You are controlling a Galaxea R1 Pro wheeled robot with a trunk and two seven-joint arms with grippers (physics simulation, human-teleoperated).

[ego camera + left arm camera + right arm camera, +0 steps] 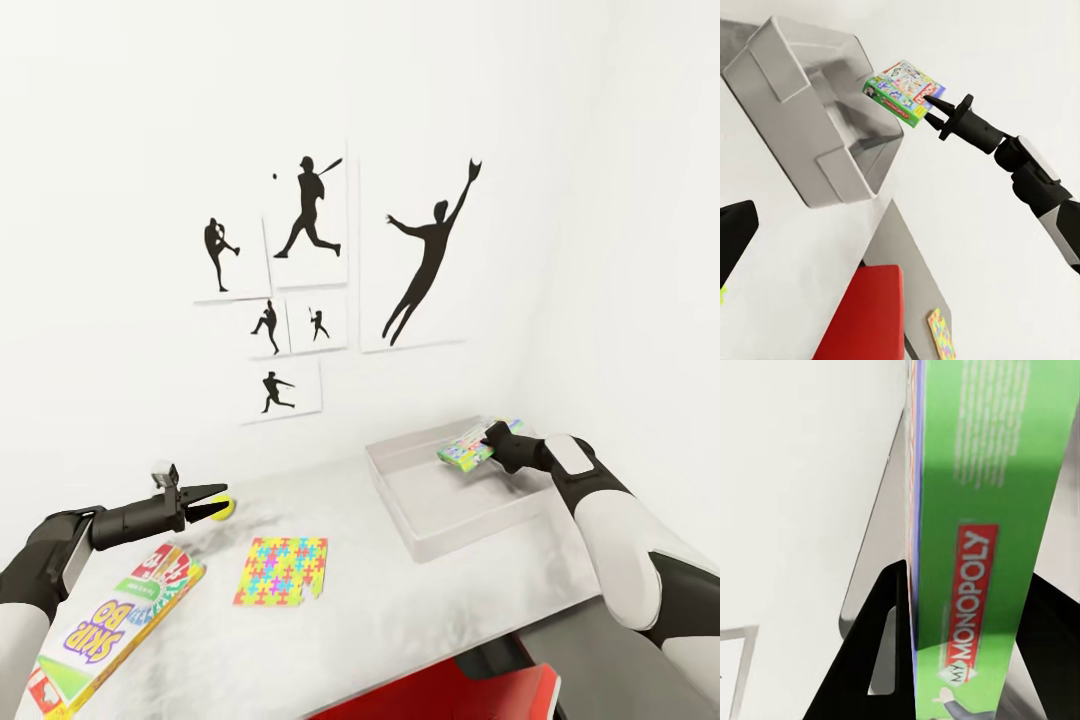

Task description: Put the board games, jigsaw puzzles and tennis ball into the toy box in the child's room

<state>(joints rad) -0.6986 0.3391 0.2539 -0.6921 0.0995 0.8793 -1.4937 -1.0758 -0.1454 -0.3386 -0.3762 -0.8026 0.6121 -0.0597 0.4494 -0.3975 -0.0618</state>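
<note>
My right gripper (492, 445) is shut on a green-edged Monopoly board game (472, 449), held tilted above the grey toy box (400, 500) at the table's far right. In the right wrist view its fingers (874, 652) clamp both sides of the game (982, 510). My left gripper (210, 500) is open and empty by the yellow tennis ball (224, 511) on the white table (400, 610). A Skip-Bo board game (110, 620) and a jigsaw puzzle (283, 570) lie flat on the table. The left wrist view shows the toy box (810, 105), the Monopoly game (904, 90) and the right gripper (934, 110).
A red seat (450, 700) sits under the table's front edge. Baseball silhouette pictures (310, 280) hang on the white wall behind, and the side wall stands close to the toy box. Another jigsaw-patterned piece (943, 334) lies low beyond the table edge in the left wrist view.
</note>
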